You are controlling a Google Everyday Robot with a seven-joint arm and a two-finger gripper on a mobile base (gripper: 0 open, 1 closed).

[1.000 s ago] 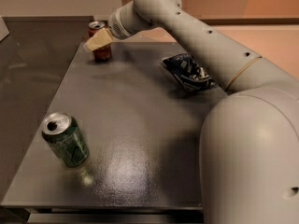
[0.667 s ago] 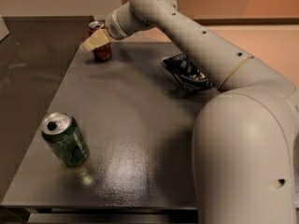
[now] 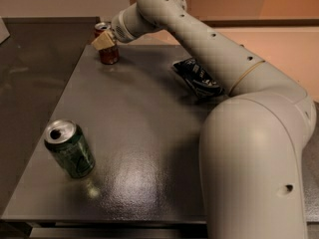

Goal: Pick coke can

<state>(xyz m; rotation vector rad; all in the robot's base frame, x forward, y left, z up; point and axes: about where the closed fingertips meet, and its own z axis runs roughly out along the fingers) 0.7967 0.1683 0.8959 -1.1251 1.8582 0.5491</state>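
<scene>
The coke can [image 3: 110, 55] is red with a silver top and stands upright at the far left corner of the dark table [image 3: 139, 133]. My gripper [image 3: 105, 40] is right at the can and overlaps its upper half from the front. The arm reaches to it from the lower right, across the table. The can's base rests on the table.
A green can [image 3: 70, 149] stands upright near the front left of the table. A dark crumpled chip bag [image 3: 197, 77] lies at the right, partly behind my arm. A grey counter [image 3: 30, 73] runs along the left of the table.
The gripper has stayed at the coke can. The arm's near bulk has shifted a little to the left in the view. The cans and the bag have not moved.
</scene>
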